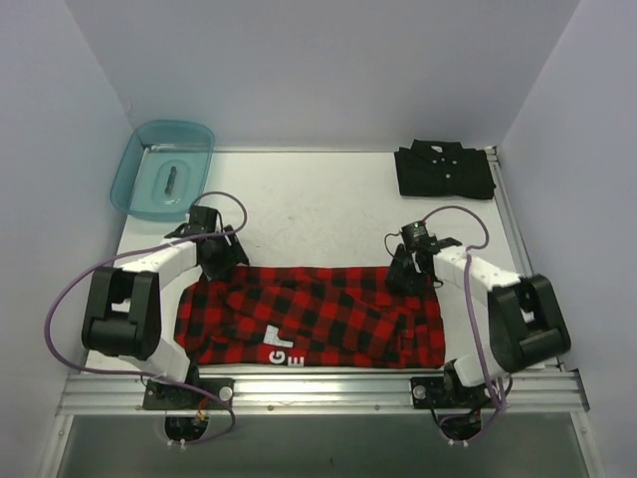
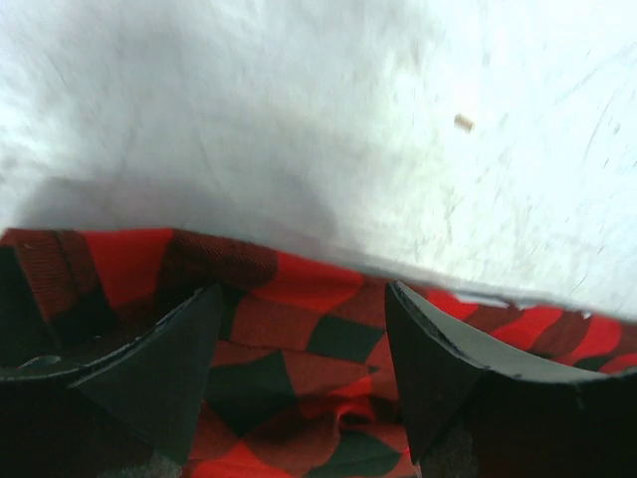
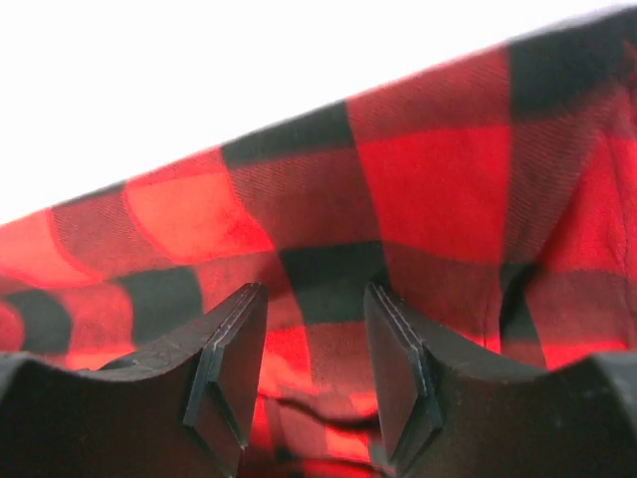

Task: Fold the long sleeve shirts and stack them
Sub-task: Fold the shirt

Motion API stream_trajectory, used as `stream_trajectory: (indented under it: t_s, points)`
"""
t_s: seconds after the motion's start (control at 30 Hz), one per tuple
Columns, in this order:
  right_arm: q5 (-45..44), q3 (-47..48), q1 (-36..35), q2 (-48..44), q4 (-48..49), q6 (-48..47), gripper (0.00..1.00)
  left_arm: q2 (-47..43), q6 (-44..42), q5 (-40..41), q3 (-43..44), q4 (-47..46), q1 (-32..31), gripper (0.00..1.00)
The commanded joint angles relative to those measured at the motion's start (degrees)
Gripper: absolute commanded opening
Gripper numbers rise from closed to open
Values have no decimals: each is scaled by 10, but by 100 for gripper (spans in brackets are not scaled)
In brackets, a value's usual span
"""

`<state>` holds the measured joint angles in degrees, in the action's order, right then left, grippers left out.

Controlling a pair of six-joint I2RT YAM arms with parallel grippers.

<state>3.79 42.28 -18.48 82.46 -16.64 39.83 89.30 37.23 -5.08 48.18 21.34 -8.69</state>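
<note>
The red-and-black plaid shirt (image 1: 318,314) lies folded into a long band across the front of the table, with white letters (image 1: 282,349) near its front edge. The black shirt (image 1: 443,169) rests folded at the back right. My left gripper (image 1: 221,264) is open over the plaid shirt's back left corner; in the left wrist view its fingers (image 2: 304,297) straddle the plaid cloth (image 2: 129,264) at its edge. My right gripper (image 1: 406,274) is at the shirt's back right edge. Its pads (image 3: 314,294) stand apart, with plaid fabric (image 3: 428,179) showing between them.
A translucent teal bin (image 1: 124,184) sits at the back left corner. Bare white tabletop (image 1: 318,209) stretches behind the plaid shirt. Walls close in the table on the left, back and right. A metal rail (image 1: 318,388) runs along the front edge.
</note>
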Motion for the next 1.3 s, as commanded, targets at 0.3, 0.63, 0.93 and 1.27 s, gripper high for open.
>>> stream_trajectory:
  t_s: [0.3,0.63,0.93,1.27]
  points:
    - [32,219,25,235,51,-65,46,116,-34,7,149,-60,53,77]
    - [-17,276,2,115,-49,-136,54,-57,-80,29,145,-43,59,85]
    - [-43,82,-59,-111,-118,-102,53,-328,-207,118,3,-10,-75,86]
    - [24,-95,-58,-224,-73,7,38,-451,-260,151,-92,4,-160,86]
